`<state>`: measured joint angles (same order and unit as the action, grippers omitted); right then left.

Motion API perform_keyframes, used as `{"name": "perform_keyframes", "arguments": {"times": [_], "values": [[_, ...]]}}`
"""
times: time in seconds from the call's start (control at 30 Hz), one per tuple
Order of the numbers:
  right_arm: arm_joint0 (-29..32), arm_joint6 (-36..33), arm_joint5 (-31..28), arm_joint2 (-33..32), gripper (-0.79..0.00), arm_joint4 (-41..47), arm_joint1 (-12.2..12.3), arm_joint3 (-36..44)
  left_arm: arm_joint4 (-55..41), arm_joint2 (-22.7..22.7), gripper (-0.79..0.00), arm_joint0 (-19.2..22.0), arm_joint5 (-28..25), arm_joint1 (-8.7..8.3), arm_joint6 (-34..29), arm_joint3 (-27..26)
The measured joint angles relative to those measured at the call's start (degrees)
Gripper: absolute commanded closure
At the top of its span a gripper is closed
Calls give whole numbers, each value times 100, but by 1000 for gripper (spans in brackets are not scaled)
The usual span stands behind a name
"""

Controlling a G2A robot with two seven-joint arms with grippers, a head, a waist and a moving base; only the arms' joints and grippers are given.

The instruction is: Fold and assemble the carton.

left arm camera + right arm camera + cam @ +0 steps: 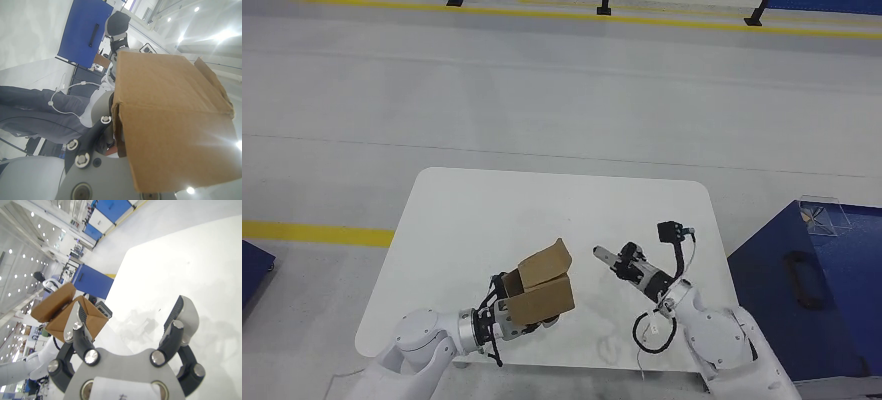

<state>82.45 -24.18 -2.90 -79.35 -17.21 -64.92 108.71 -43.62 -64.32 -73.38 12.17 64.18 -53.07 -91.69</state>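
The brown carton (547, 287) is held up above the near part of the white table (542, 200), tilted, with one flap (545, 262) standing open on top. My left gripper (510, 303) is shut on the carton's near-left side. In the left wrist view the carton (170, 113) hides the fingers. My right gripper (602, 254) hovers to the right of the carton, a short gap away, pointing toward it. In the right wrist view the right gripper (128, 301) is open with nothing between its fingers, and the carton (62, 313) shows beyond one fingertip.
A blue cabinet (812, 290) stands close to the table's right side. Another blue object (252, 265) sits on the floor at the far left. The far half of the table (170, 256) is bare white surface.
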Motion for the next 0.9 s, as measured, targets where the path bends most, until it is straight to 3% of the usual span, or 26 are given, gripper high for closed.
{"name": "perform_keyframes", "arguments": {"times": [0.1,0.47,0.57,0.67,0.73,0.8,0.9], "values": [[305,621,-289,-349,-785,534,-16,75,0,0,0,0,0,0,0,0],[327,738,-246,-394,-785,480,-18,82,1,0,0,-2,4,0,4,-5],[393,1262,116,-490,-785,200,-40,100,-189,-48,0,-97,427,7,479,-490],[384,1508,610,-530,-785,323,-71,73,-1059,-199,0,-356,1484,57,1912,-1480],[341,1473,760,-585,-785,407,-76,10,-1863,-159,0,-572,1911,145,3308,-2143],[322,1469,838,-626,-785,447,-82,-54,-2776,67,0,-769,1938,270,4810,-2635],[312,1435,859,-663,-785,524,-90,-113,-4157,499,0,-783,1278,467,6968,-3019]]}}
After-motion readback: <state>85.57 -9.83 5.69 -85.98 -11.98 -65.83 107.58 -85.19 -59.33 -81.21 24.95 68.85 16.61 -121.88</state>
